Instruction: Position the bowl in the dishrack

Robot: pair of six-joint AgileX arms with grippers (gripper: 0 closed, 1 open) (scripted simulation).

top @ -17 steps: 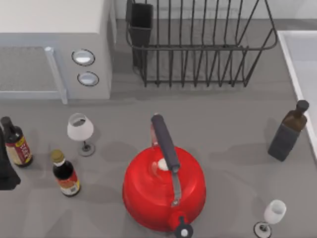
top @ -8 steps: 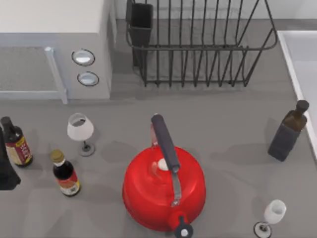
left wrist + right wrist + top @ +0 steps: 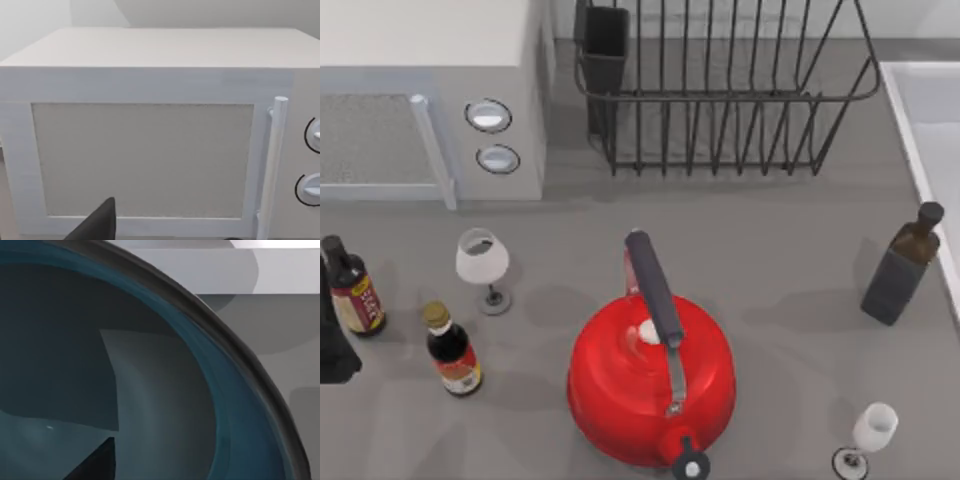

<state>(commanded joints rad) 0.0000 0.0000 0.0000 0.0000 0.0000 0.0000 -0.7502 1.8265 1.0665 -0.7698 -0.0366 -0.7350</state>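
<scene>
The bowl (image 3: 165,390) is right under my right wrist camera, its teal-blue inside and dark rim very near. One dark fingertip (image 3: 97,462) of my right gripper hangs over the bowl's inside. The dishrack (image 3: 720,95), black wire with upright bars, stands at the back of the table with its black utensil cup (image 3: 605,40) at the left corner. My left arm (image 3: 332,340) is parked at the table's left edge, and one of its fingertips (image 3: 100,222) faces the microwave door.
A white microwave (image 3: 430,90) fills the back left. A red kettle (image 3: 650,385) sits front centre. Two sauce bottles (image 3: 450,350) and a wine glass (image 3: 482,258) stand left; a dark bottle (image 3: 900,265) and another glass (image 3: 868,435) stand right.
</scene>
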